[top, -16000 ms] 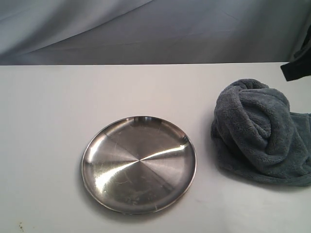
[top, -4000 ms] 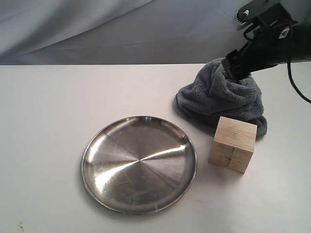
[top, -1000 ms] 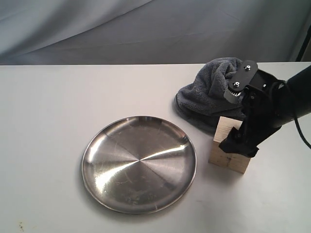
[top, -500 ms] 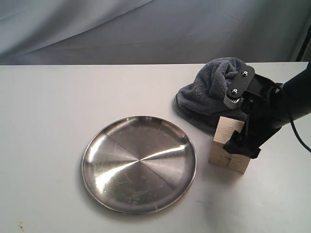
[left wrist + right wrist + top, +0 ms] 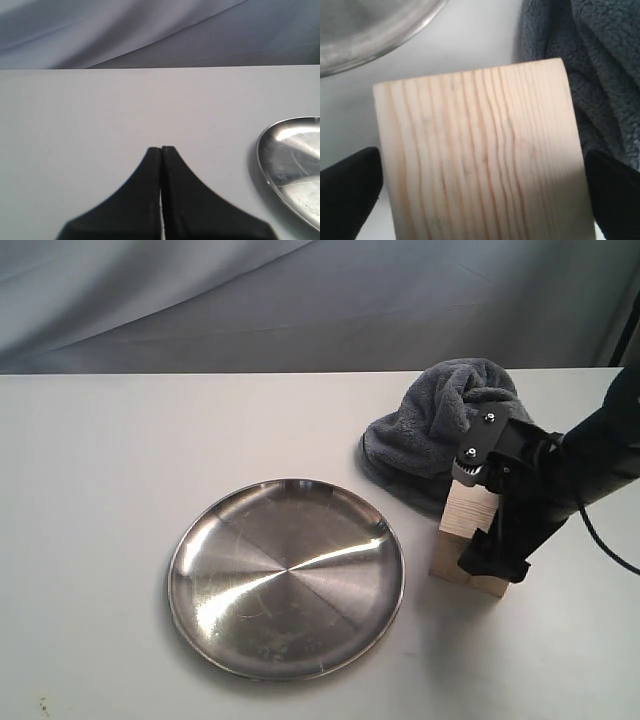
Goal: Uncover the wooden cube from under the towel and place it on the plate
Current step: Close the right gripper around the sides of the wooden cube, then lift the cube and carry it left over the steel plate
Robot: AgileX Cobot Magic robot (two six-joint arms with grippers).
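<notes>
Now the right gripper [image 5: 490, 540] sits lower over the wooden cube [image 5: 455, 540] than it did a second ago, when it hung a little higher and further to the right. Its jaws are spread wide and straddle the cube. In the right wrist view one black finger [image 5: 345, 192] shows at each side of the grained top face, level with the block's edges. Whether the pads already touch the wood I cannot tell.

The cube stands on the white table [image 5: 100, 490], just right of the plate [image 5: 287, 578] and not on it. It is in the same spot as four seconds ago. Its far edge is close against the towel [image 5: 430, 430], which lies heaped just behind it.

The towel has changed most. Sixteen seconds ago it lay rolled at the right edge of the table with no cube in sight. Four seconds ago the right gripper was pinching its top, and the cube already stood bare in front of it. The cloth is released now and keeps the same bunched mound as one second ago.

The plate has not moved in any of the frames and holds nothing.

The left gripper [image 5: 161, 150] hovers over bare table with its jaws pressed together, and the plate's rim [image 5: 260, 150] is off to one side of it.
</notes>
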